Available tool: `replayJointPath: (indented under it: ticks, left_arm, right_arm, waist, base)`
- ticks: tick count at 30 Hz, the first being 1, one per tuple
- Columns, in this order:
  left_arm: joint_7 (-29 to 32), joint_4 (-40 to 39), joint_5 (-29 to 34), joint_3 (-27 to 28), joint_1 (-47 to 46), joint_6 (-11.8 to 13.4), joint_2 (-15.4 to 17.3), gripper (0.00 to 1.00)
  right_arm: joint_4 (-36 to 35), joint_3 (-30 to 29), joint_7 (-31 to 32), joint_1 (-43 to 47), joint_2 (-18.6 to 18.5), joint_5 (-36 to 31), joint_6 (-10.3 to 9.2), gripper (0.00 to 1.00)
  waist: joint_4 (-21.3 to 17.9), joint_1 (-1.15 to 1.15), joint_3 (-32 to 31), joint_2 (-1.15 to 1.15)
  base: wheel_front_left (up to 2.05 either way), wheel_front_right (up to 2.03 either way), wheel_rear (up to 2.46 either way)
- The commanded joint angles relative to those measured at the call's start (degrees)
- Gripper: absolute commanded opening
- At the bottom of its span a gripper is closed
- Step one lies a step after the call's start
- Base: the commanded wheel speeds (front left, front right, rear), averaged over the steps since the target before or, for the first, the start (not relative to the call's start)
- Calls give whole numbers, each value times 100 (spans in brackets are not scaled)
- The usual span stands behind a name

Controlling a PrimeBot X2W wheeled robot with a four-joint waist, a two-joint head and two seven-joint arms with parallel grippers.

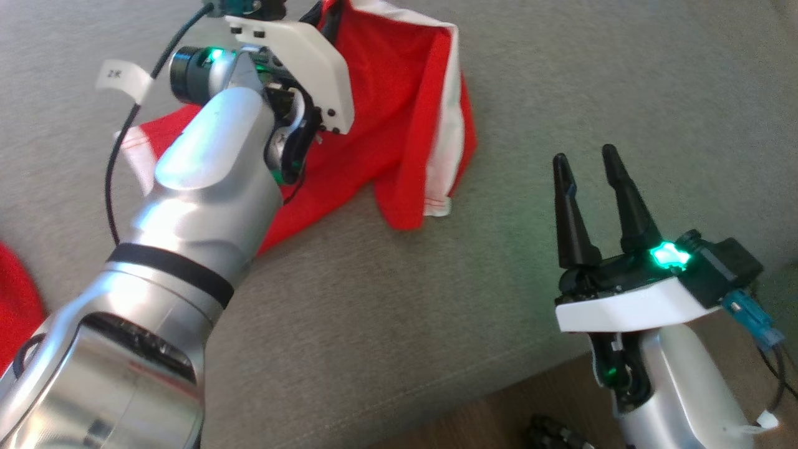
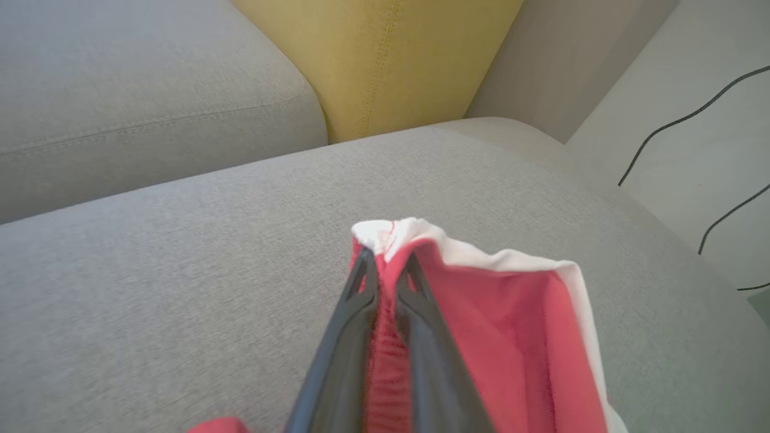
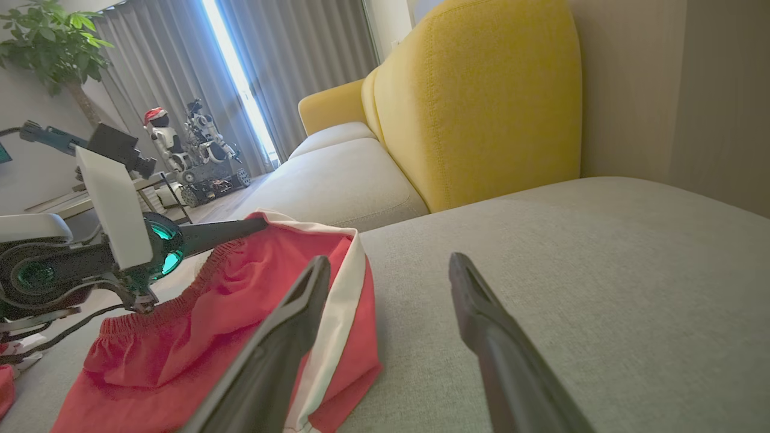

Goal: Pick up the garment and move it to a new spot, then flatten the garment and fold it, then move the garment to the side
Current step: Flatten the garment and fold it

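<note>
Left fingers (image 2: 343,349), garment (image 2: 511,337), grey sofa (image 2: 180,240), yellow cushion (image 2: 385,54)

Left hand (image 2: 388,260) tight, right hand (image 1: 584,156) wide.

Red garment (image 1: 386,112) with white side stripes — crumpled on grey sofa cushion (image 1: 436,324), one edge raised off it

a white tag (image 1: 123,79) on a black cable (image 1: 111,181) bears two small dark characters, the first like a 2; the second is too blurred to read.
</note>
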Motion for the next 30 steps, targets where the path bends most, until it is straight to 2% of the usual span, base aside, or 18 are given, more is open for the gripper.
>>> replayJointPath:
  ticks: [1, 9, 18, 30]
  left_arm:
    - [-167, -236, -53, 7, -277, -6, 110, 0]
    - [-527, -493, -62, -141, 15, -18, 139, 0]
    - [-678, -1005, -98, -139, 509, 67, 505, 0]
    - [-506, -2056, -180, -148, 1142, 399, 940, 0]
  right_arm:
    - [-152, 17, -62, -127, -25, -95, 22, 100]
    - [-64, -247, -62, -139, -25, -387, 22, 100]
    - [176, -257, -62, -38, -25, -564, 22, 100]
    - [1389, -15, -47, 4, -25, -788, 22, 100]
  waist:
    - [263, 0, -143, 0]
    - [802, 0, -372, 0]
    - [1203, 0, -627, 0]
    - [1435, 0, -822, 0]
  base:
    - [0, 0, 0]
    - [0, 0, 0]
    - [0, 0, 0]
    - [0, 0, 0]
